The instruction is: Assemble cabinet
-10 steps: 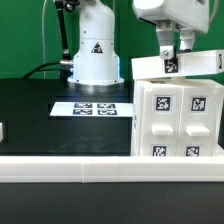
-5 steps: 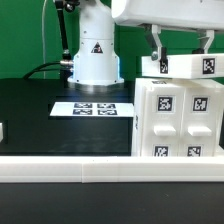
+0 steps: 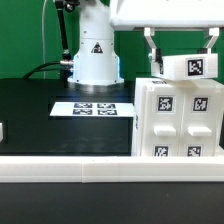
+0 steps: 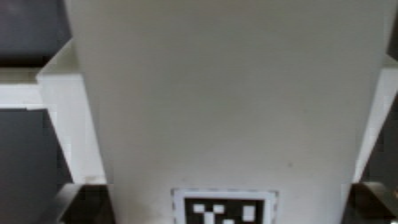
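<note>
White tagged slab held over the cabinet body by the arm's two-finger gripper (image 3: 182, 62).

The flat white plastic slab (image 3: 190, 66) is clamped between the jaws, directly above the white box-shaped cabinet body (image 3: 178, 115) at the exterior view's right. The slab is judged light, rigid and smooth, so a grip across its narrow edges is favoured against slipping.
</note>
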